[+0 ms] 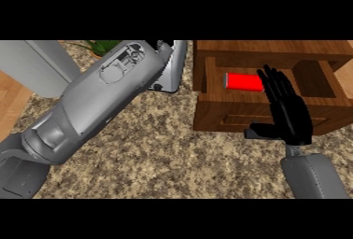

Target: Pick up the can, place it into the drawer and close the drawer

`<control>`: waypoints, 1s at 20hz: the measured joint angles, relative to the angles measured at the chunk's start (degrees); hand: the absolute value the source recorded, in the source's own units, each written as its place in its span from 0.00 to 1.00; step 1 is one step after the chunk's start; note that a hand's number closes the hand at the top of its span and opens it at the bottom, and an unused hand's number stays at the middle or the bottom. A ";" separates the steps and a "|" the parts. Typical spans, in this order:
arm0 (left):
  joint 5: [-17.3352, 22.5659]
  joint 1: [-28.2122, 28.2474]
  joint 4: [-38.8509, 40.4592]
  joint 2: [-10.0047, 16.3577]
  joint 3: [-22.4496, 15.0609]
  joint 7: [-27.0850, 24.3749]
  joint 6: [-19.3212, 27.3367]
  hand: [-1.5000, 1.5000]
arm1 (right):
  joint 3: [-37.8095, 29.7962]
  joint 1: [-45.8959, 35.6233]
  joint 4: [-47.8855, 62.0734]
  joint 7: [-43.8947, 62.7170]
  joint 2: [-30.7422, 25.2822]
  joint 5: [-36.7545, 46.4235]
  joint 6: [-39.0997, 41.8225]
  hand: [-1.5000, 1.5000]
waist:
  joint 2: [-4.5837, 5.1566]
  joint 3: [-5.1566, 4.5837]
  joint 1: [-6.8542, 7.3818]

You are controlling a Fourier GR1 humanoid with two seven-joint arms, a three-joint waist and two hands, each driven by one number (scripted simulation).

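I see the red cylindrical can [243, 81] lying inside the open wooden drawer [214, 116]. Right hand [289, 116] is flat, fingers straight, gripping nothing, over the drawer's front edge. Left hand [158, 44]: can't tell. Speckled stone counter [158, 154].

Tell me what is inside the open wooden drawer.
A red can lies inside the drawer, near its left wall. The right hand, fingers straight, covers the can's right end and part of the drawer's floor, so what lies beneath it cannot be seen.
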 measured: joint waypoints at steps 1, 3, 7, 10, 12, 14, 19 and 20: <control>-0.27 0.42 -1.25 0.88 -0.04 0.77 -0.11 0.00 | -0.27 -0.96 1.81 -0.28 0.16 0.70 -1.25 0.00 | -0.09 -0.13 -0.02; -0.86 2.08 -3.78 2.58 -0.33 1.65 -0.26 0.00 | -1.06 -3.14 5.58 -1.02 0.04 1.82 -3.41 0.00 | -0.21 -0.34 0.29; -1.56 4.25 -7.94 5.31 -0.65 3.52 -0.77 0.00 | -2.69 -7.64 13.21 -1.54 -0.12 4.70 -8.04 0.00 | -0.34 -0.65 0.87; -1.79 4.96 -10.64 7.37 -0.61 5.78 -1.16 0.00 | -4.08 -11.15 18.74 -2.49 -0.48 5.61 -10.87 0.00 | -0.27 -0.67 1.26; -2.01 5.51 -12.32 8.74 -0.55 7.13 -1.42 0.00 | -5.08 -13.73 22.51 -2.35 -0.39 6.49 -13.14 0.00 | -0.14 -0.58 1.33; -2.32 6.90 -13.96 9.38 -0.45 7.32 -1.17 0.00 | -6.28 -16.54 26.62 -2.01 -0.14 6.93 -15.14 0.00 | 0.15 -0.38 1.48; -2.93 11.55 -19.11 12.10 -0.29 7.83 -1.61 0.00 | -9.32 -23.18 36.75 -3.19 -0.50 6.89 -20.52 0.00 | 0.55 -0.11 1.82; -3.13 12.05 -20.16 12.75 -0.34 8.56 -1.60 0.00 | -9.87 -24.56 38.73 -3.51 -0.64 6.69 -21.08 0.00 | 0.60 -0.04 1.82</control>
